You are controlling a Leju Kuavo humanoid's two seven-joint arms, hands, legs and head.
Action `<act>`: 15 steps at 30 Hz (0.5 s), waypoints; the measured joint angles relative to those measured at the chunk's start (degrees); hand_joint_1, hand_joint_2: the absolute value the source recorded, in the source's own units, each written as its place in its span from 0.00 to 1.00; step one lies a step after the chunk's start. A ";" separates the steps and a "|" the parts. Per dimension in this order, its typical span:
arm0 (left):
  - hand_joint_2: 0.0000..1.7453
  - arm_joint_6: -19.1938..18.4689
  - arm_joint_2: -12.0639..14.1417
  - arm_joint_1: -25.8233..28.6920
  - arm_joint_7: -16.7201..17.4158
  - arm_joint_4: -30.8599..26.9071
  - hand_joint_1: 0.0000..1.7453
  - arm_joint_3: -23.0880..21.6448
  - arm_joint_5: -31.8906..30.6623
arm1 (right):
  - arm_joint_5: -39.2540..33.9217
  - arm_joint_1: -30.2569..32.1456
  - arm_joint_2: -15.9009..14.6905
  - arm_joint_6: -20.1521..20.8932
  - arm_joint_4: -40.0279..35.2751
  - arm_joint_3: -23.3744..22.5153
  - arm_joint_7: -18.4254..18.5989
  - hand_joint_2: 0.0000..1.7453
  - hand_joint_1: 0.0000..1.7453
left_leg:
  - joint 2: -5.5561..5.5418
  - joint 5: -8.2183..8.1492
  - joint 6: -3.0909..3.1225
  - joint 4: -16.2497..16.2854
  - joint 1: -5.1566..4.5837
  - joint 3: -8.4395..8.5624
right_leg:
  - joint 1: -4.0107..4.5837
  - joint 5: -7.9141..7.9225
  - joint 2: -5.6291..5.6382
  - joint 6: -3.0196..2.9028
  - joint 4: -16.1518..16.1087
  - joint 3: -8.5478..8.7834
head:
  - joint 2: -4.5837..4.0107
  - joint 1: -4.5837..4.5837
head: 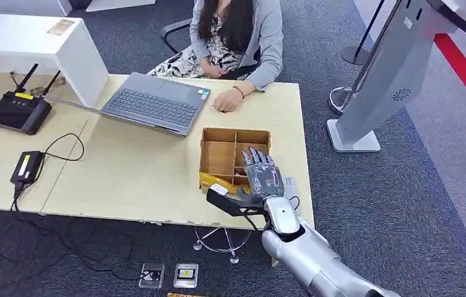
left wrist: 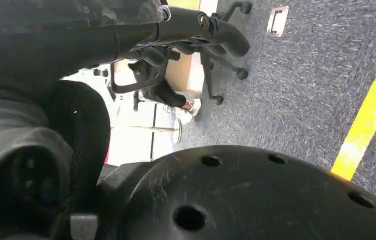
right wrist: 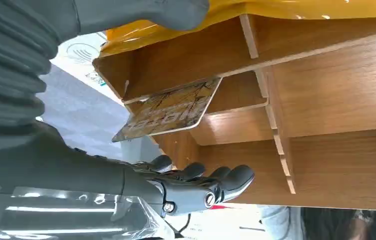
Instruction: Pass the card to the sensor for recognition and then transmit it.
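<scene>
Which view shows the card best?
Right wrist view: the card is close and sharp, leaning in a compartment of the wooden divider box, its printed face visible, with the right hand nearby. In the head view the hand covers that part of the box. The left wrist view looks at floor.

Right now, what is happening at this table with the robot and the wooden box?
The robot's right hand reaches over the divided wooden box near the table edge, fingers spread and holding nothing. A card leans in one compartment, not yet picked up. A person sits opposite, one hand resting beside an open laptop. The left arm hangs by the robot's body.
</scene>
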 joint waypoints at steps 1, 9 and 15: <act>0.00 -0.02 0.02 0.00 0.00 -0.09 0.00 -0.02 0.00 | 0.00 -0.12 0.00 0.00 0.11 0.00 0.04 1.00 0.00 | 0.00 0.00 0.00 0.00 0.00 0.00 | 0.00 0.00 -0.01 0.00 0.00 0.00 | 0.00 0.02; 0.00 -0.72 0.20 0.01 -0.02 -0.22 0.00 -1.07 1.34 | 0.61 -0.37 0.02 -0.50 0.94 -0.02 1.20 1.00 0.00 | 0.00 0.00 0.00 0.00 0.00 0.00 | 0.00 0.00 0.00 0.00 0.01 0.01 | 0.00 0.02; 0.00 -9.03 2.76 0.26 -0.74 -0.20 0.00 -1.05 6.23 | 2.23 -1.61 -0.02 -2.69 1.82 -0.22 2.56 1.00 1.00 | 0.00 0.01 0.00 0.00 0.00 0.01 | 0.01 0.00 0.00 0.00 0.02 0.00 | 0.00 0.02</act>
